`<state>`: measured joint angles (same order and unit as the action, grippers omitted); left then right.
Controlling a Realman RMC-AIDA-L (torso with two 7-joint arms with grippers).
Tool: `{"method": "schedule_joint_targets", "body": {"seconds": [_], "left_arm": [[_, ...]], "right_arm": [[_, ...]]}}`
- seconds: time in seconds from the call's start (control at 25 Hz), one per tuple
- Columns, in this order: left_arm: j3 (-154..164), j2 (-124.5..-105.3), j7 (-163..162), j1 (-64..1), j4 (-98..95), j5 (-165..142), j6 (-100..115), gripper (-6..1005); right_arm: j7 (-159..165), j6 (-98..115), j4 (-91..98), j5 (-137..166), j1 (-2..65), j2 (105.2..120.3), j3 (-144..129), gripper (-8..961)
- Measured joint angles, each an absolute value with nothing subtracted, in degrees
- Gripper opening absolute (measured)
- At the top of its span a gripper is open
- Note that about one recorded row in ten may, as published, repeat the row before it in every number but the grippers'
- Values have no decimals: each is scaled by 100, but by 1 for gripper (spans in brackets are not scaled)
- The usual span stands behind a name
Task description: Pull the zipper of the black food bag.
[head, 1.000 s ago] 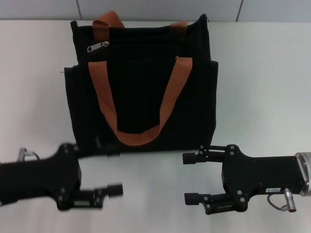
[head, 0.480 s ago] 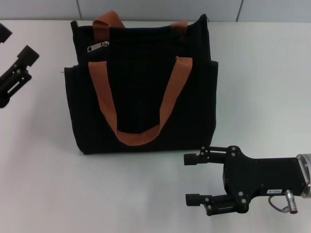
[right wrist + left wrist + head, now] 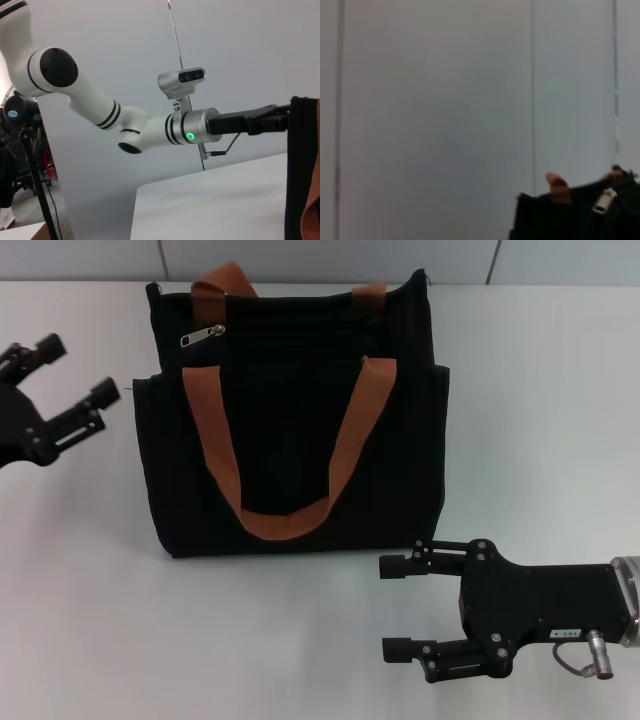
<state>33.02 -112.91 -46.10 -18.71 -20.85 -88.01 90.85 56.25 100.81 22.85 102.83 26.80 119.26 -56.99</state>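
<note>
Now my left hand (image 3: 75,370) hangs open at nine o'clock of the black food bag (image 3: 290,420), apart from it. Its zipper (image 3: 201,337) lies at the bag's eleven o'clock. My right hand (image 3: 393,607), open, rests at five o'clock on the counter (image 3: 540,390).

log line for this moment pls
left gripper: open, left of black food bag, near zipper | right gripper: open, parked front-right | zipper: untouched

White left arm (image 3: 125,127) reaching to black food bag (image 3: 300,170), green ring light (image 3: 190,135), white table (image 3: 210,205)
</note>
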Motion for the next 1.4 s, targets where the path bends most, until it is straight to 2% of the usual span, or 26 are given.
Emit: {"method": "schedule_joint_targets", "body": {"seconds": [0.24, 0.68, 1.0, 1.4], "left_arm": [[4017, -11261, -4604, -2088, -2305, -8867, 8795, 832], [3870, -11506, -4284, -2358, -2410, -9036, 7885, 832], [3588, -11567, -4137, -2359, -2522, -9024, 8249, 833], [3449, -11740, -3414, -2366, -2540, -9010, 8206, 782]], "right_arm": [[5625, 10095, 2291, 10283, 2681, 11924, -5690, 759], [5625, 10099, 2300, 10277, 2672, 11917, -5685, 754], [5625, 10099, 2307, 10274, 2699, 11923, -5677, 750], [5656, 10130, 2330, 10266, 2741, 11927, -5668, 746]]}}
